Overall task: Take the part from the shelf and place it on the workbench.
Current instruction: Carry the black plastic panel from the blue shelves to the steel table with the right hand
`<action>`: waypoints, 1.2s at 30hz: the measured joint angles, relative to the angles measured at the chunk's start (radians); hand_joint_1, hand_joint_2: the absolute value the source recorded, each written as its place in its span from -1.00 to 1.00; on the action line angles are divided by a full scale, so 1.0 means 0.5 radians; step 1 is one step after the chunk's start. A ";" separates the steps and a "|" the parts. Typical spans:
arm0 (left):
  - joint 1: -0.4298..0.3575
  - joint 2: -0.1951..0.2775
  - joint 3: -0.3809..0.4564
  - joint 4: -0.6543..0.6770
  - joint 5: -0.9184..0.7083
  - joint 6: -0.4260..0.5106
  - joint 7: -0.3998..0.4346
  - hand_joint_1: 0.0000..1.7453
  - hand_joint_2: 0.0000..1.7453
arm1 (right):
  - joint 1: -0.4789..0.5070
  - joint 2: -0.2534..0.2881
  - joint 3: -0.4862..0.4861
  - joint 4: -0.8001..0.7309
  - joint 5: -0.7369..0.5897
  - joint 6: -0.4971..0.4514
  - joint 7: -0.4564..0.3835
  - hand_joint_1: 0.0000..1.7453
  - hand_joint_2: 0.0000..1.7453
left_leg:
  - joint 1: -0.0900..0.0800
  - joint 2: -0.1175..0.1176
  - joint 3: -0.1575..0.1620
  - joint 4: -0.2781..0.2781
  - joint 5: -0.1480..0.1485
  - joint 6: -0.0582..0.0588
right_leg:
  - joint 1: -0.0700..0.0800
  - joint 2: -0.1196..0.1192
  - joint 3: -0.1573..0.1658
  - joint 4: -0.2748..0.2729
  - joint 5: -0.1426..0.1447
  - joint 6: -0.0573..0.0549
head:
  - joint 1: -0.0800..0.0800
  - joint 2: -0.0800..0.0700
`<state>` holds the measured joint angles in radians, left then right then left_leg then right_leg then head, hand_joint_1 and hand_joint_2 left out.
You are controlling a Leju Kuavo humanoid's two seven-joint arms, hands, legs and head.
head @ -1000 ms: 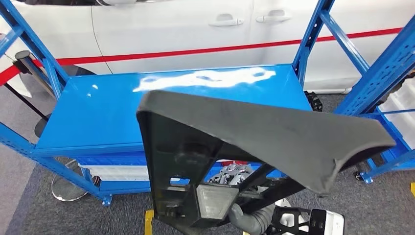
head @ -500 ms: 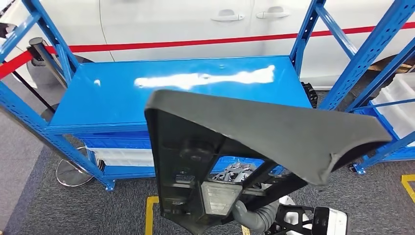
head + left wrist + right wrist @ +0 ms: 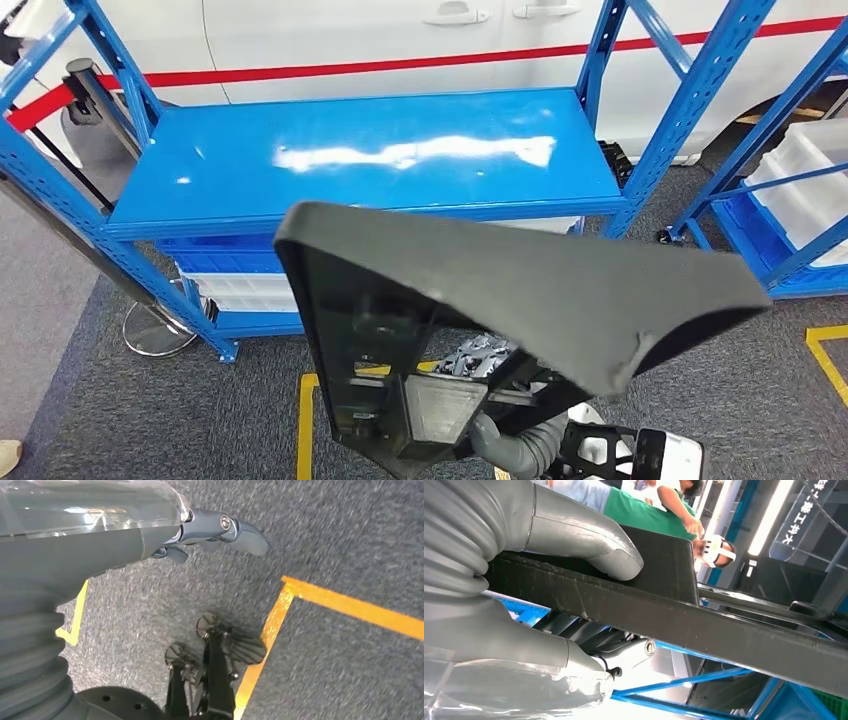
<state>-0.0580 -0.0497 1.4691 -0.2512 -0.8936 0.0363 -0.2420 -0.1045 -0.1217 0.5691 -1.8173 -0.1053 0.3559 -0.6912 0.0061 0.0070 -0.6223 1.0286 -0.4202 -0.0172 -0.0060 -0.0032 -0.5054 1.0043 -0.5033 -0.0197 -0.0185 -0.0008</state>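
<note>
Right robot hand (image 3: 549,610) gripped the dark part (image 3: 520,290), thumb over one edge and fingers under it, holding it up in front of the body. Its long axis ran crosswise, broad face tilted toward the head camera. Straight ahead and lower lay the blue shelf (image 3: 240,170), well apart from the part's far edge, as I was backing away from it. Left robot hand (image 3: 200,530) hung over the carpet, holding nothing, fingers loosely extended.
</note>
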 joint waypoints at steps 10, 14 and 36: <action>-0.012 0.011 -0.002 -0.002 0.000 -0.019 -0.025 -1.00 1.00 | 0.041 0.001 -0.005 -0.001 0.053 -0.027 -0.002 0.92 1.00 | 0.002 -0.003 0.255 0.126 -0.203 0.011 | 0.021 -0.005 -0.275 0.033 0.206 -0.019 | -0.005 0.000; -0.020 0.010 -0.002 -0.003 0.000 -0.013 -0.040 -1.00 1.00 | 0.057 0.002 -0.026 -0.014 0.072 0.012 -0.002 0.92 1.00 | -0.011 0.000 0.373 -0.116 -0.242 0.045 | 0.015 -0.014 -0.301 0.040 0.262 0.029 | -0.002 0.000; -0.036 0.183 -0.069 -0.013 -0.109 0.104 -0.078 -1.00 1.00 | 0.156 0.060 -0.168 -0.266 0.217 -0.004 -0.007 0.92 1.00 | 0.007 0.004 -0.044 0.524 -0.427 -0.032 | 0.004 0.051 -0.181 0.044 0.116 -0.043 | -0.002 0.000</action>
<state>-0.0758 0.0416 1.4347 -0.2579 -0.9480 0.0884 -0.2810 -0.0267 -0.0917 0.4849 -1.9504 0.0031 0.3540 -0.6947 0.0098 0.0092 -0.6444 1.2906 -0.6337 -0.0332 -0.0040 0.0224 -0.5958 1.0264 -0.4451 -0.0412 -0.0195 -0.0008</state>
